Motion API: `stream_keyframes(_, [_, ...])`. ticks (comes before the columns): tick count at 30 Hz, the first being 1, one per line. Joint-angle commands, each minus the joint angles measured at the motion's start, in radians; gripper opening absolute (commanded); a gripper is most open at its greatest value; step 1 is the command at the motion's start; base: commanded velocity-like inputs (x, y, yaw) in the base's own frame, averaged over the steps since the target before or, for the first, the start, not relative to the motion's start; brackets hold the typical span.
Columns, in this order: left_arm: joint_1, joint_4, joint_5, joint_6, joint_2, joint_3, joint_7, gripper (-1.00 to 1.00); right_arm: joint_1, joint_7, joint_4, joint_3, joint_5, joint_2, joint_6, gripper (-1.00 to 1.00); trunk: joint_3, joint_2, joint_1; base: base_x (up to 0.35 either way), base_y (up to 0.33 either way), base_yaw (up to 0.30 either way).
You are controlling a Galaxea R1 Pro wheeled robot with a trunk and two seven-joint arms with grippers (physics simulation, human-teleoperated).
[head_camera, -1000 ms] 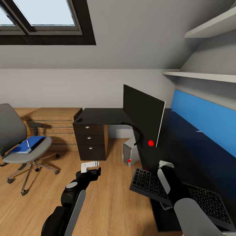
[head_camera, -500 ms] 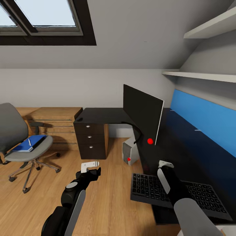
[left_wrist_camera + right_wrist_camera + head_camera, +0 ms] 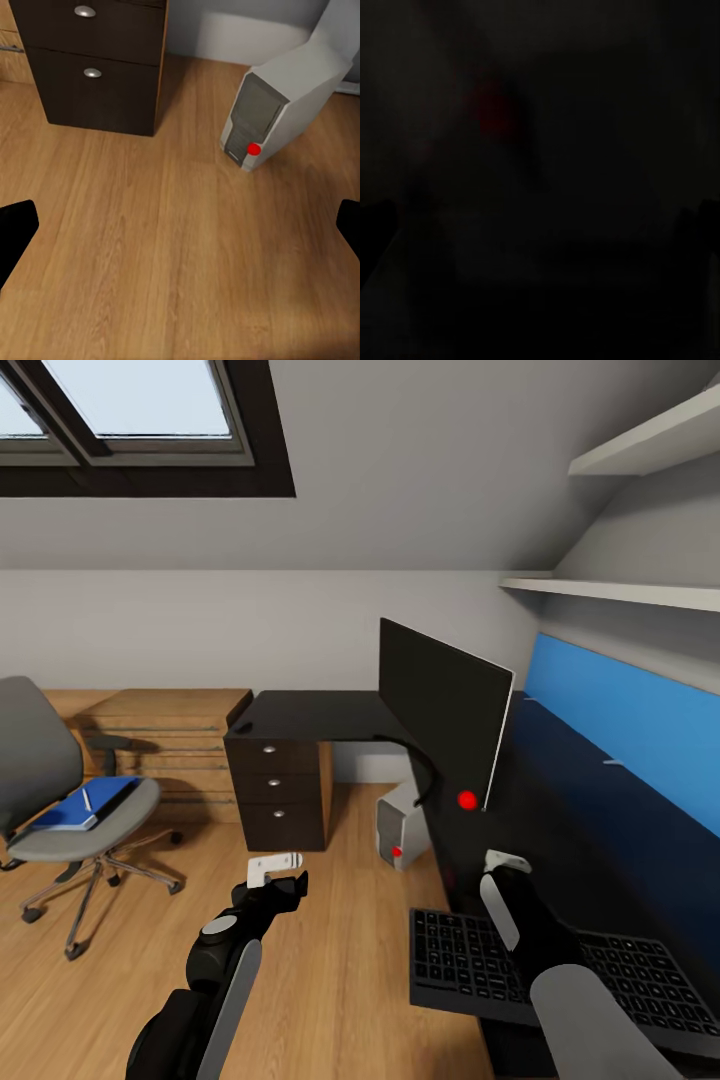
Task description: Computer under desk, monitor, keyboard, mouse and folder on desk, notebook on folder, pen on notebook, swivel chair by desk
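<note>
The keyboard [image 3: 560,980] lies at about five o'clock in the head view, on the near end of the black counter [image 3: 320,712], its corner jutting over the counter's edge toward the floor. The right arm reaches across its keys, and the right claw [image 3: 505,860] sits just past its far edge; whether that claw is open or closed I cannot tell, since the right wrist view is almost wholly dark. The left claw [image 3: 278,865] hangs over the wooden floor [image 3: 150,247], gripping nothing, its two fingers spread wide at the edges of the left wrist view.

The monitor [image 3: 445,715] stands on the counter at three o'clock, tilted, and the computer [image 3: 281,101] rests on the floor under the counter, beside the drawer unit [image 3: 277,785].

At nine o'clock the swivel chair [image 3: 60,800] carries the blue folder [image 3: 80,805] on its seat, with a thin white pen [image 3: 86,798] on top.

The keyboard looks stiff, flat and light, likely to slide on the smooth top; a grip across a long edge seems best.
</note>
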Motion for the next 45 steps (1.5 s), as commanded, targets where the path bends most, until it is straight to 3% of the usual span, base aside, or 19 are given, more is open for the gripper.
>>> stream_keyframes(1, [-0.001, -0.001, 0.011, 0.003, 0.000, -0.001, 0.009, 1.00, 0.000, -0.005, 0.002, -0.003, -0.037, 0.001, -0.004, 1.00, -0.001, 0.000, 0.000, 0.056, 0.019, 0.000])
stream_keyframes(31, [-0.001, -0.001, 0.009, 0.003, 0.000, -0.002, 0.009, 1.00, 0.000, -0.011, 0.002, -0.001, -0.040, 0.003, 0.007, 1.00, -0.010, 0.000, 0.000, 0.003, 0.001, 0.042])
stream_keyframes(45, [-0.001, -0.001, 0.010, 0.003, 0.000, -0.003, 0.009, 1.00, 0.000, -0.011, 0.003, -0.003, -0.040, 0.003, 0.005, 1.00, -0.010, 0.000, 0.000, -0.145, 0.000, 0.000])
